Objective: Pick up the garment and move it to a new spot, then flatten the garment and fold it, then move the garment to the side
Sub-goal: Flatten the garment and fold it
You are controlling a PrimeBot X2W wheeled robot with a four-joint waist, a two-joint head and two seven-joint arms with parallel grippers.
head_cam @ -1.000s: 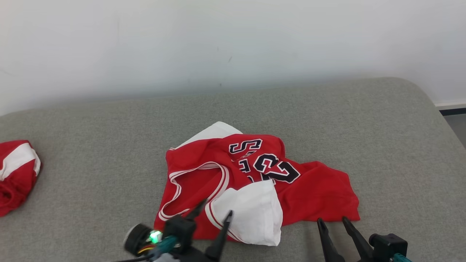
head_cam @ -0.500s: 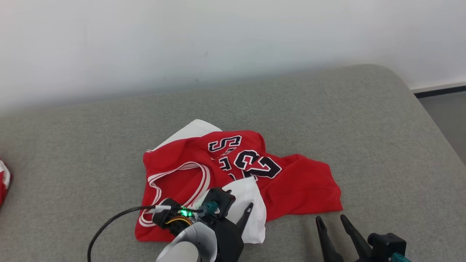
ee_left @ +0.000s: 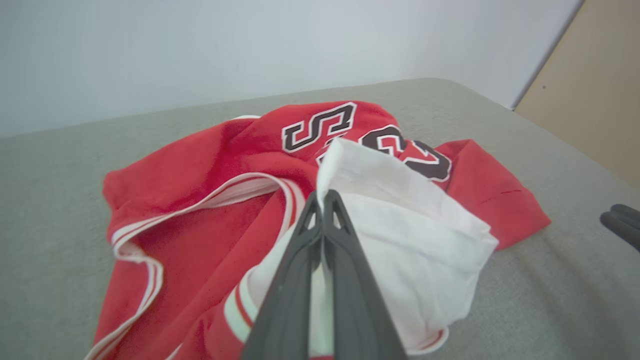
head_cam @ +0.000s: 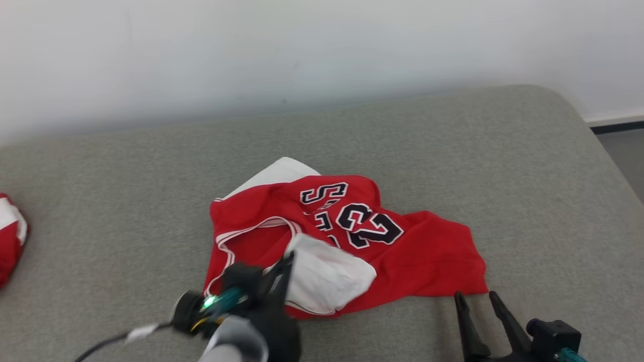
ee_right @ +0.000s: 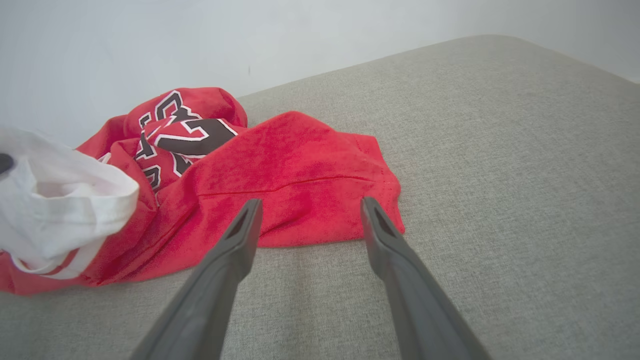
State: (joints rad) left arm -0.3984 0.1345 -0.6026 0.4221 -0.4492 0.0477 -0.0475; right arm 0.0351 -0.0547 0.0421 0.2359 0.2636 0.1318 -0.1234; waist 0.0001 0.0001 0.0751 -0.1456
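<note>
The jersey [head_cam: 432, 256] lies crumpled at the middle of the couch [head_cam: 528, 176], nearer its front edge than the wall [head_cam: 302, 50]. The head view takes in a second garment [head_cam: 10, 241], red and white, at the couch's left edge. The left wrist view adds a tan panel [ee_left: 590, 100] past the right end, and the right wrist view shows the stitched hem of the jersey's right corner.

The left gripper [head_cam: 288, 259] is clenched on the jersey's white flap [head_cam: 327, 276]. In its own wrist view [ee_left: 323, 200] the fingers press together and the cloth stands up from their tips. The right gripper [head_cam: 475, 297] is released, spread at the red hem [ee_right: 311, 202]; whether it touches, I cannot tell.

A second ago the left fingers stood apart over the flap, which lay flatter; now it is bunched.

The jersey is soft red knit with black numerals [head_cam: 370, 226] edged in white and striped trim. The couch is coarse grey weave with a rounded corner.
</note>
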